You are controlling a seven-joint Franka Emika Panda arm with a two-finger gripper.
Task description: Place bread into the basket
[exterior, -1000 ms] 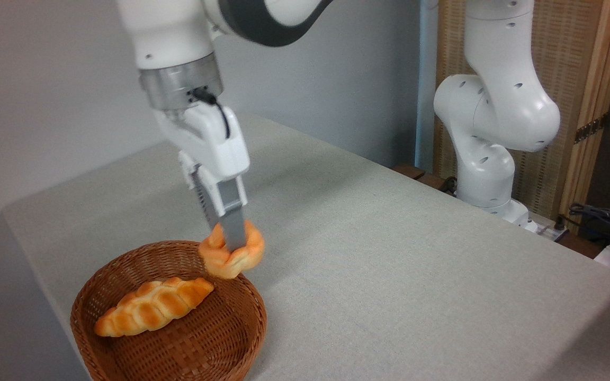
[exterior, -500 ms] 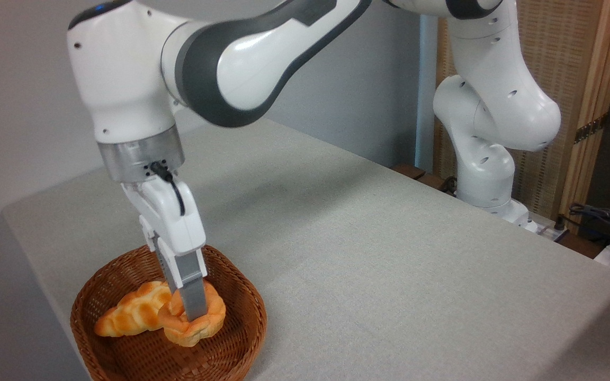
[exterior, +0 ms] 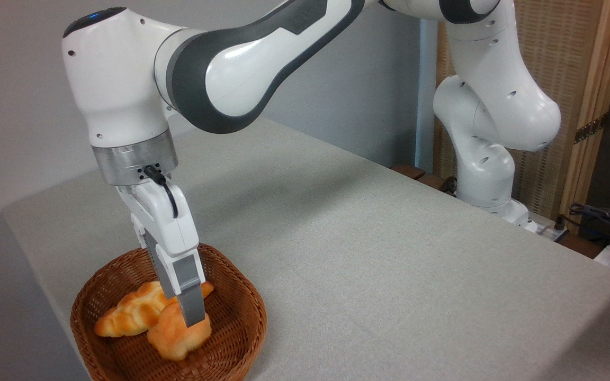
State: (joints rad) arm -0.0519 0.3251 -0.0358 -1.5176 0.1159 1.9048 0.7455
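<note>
The gripper (exterior: 191, 320) had let go of the bread (exterior: 177, 333), low inside the basket (exterior: 241, 301) at the counter's near left, touching the braided loaf (exterior: 127, 316). This looked like the placing step; the next move likely called for lifting clear.

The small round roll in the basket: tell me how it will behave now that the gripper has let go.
The roll looks soft and light. It leans on the braided loaf, so it may tip slightly. The basket wall should probably stop any rolling now that the gripper has let go.
</note>
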